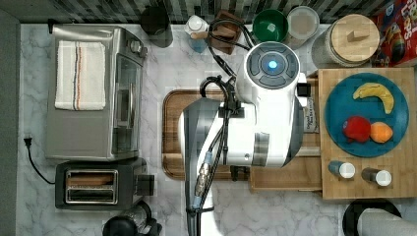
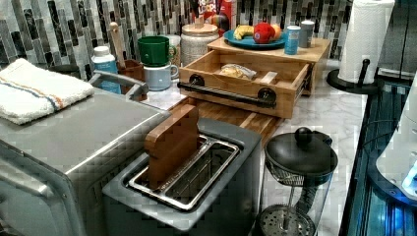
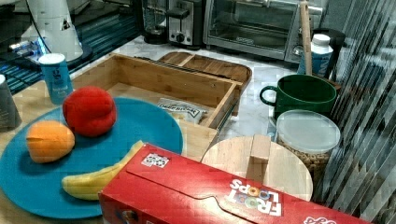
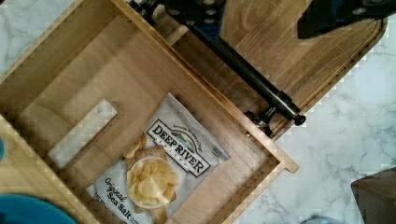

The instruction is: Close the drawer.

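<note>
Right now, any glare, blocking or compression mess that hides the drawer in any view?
Top view: the white arm covers most of the drawer. Left view: drawer unobstructed, blocky artifacts on the toaster oven. Right view: drawer evenly lit. Wrist view: chip bag readable, no glare.

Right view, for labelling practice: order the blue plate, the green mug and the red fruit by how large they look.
1. blue plate
2. green mug
3. red fruit
Mug versus fruit is unsure; the fruit sits nearer the camera.
</note>
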`<act>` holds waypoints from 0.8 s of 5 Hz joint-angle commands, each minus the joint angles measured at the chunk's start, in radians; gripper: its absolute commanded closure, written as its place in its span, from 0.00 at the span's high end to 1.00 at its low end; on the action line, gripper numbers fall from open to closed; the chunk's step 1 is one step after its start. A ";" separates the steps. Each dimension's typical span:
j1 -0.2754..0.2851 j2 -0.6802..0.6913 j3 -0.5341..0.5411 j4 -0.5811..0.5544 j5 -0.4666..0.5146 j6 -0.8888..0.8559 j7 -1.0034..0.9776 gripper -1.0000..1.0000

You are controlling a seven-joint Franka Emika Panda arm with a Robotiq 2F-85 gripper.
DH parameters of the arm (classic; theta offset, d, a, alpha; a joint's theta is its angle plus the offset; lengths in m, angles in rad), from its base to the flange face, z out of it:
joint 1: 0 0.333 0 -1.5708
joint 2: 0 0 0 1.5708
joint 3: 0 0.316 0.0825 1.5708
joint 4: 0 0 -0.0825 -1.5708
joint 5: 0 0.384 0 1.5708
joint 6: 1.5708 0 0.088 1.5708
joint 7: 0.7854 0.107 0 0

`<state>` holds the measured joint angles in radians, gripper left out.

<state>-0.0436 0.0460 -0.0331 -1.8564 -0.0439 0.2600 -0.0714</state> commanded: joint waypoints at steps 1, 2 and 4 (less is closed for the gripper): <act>-0.002 0.006 -0.001 0.000 0.000 0.001 -0.012 0.00; -0.005 0.006 0.002 0.000 -0.001 0.001 -0.012 0.00; 0.048 -0.008 0.036 -0.061 0.041 0.026 -0.062 1.00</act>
<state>-0.0532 0.0666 -0.0512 -1.9023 -0.0234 0.2905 -0.0746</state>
